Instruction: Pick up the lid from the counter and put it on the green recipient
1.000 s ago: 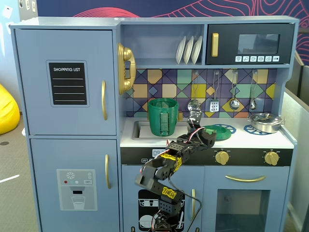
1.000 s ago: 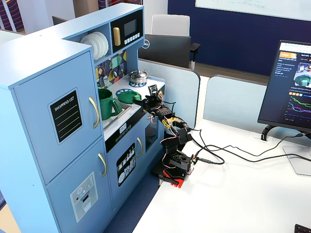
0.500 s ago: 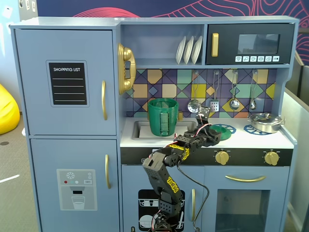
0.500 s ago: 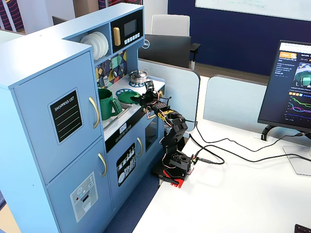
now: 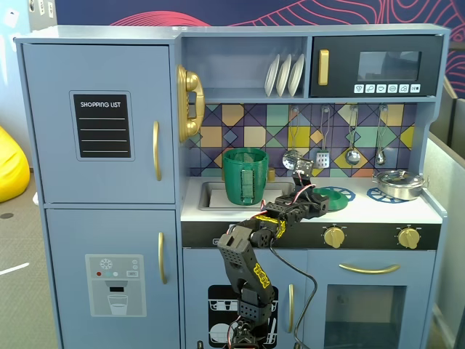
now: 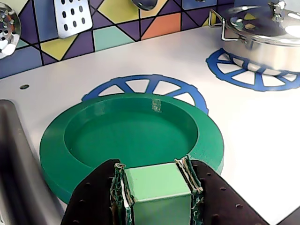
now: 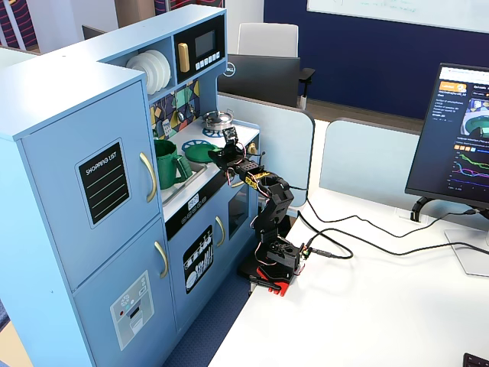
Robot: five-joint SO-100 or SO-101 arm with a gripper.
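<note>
The dark-green lid [image 6: 206, 140] lies hollow side up on the white counter, over a blue burner ring [image 6: 140, 83]. My gripper [image 6: 157, 187] is shut on the lid's light-green tab handle, one black finger [image 6: 93, 197] on each side. In a fixed view the lid [image 5: 336, 195] sits right of the sink with the gripper [image 5: 317, 203] at its near left edge. The green recipient [image 5: 245, 177] stands upright in the sink, open-topped, left of the lid. In another fixed view the recipient [image 7: 164, 163], the lid [image 7: 197, 152] and the gripper [image 7: 215, 157] show too.
A shiny silver pot [image 5: 398, 182] with its lid sits on the right burner ring, also in the wrist view [image 6: 262, 33]. Utensils hang on the tiled back wall [image 5: 320, 156]. The sink rim [image 5: 207, 195] lies left of the lid.
</note>
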